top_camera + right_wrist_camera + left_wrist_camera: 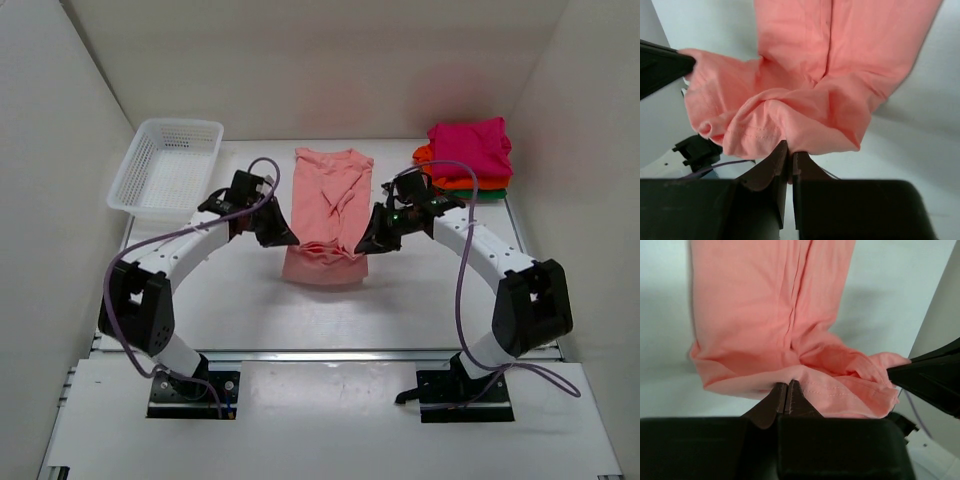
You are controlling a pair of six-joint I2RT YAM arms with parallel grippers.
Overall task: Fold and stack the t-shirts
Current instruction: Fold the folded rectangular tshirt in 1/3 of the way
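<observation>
Salmon-pink t-shirt (328, 205): laid lengthwise on the counter (250, 310), sides folded in to form a long narrow strip, with a crease running down the middle. Its near hem is pinched at both corners, left corner in the closed left jaws, right corner in the closed right jaws. Between the jaws the hem bunches in loose folds; beyond them the cloth lies flat. Folded t-shirts (468, 160): stacked well apart, beyond and right of the right jaws, magenta on top, orange beneath, green edge lowest.
</observation>
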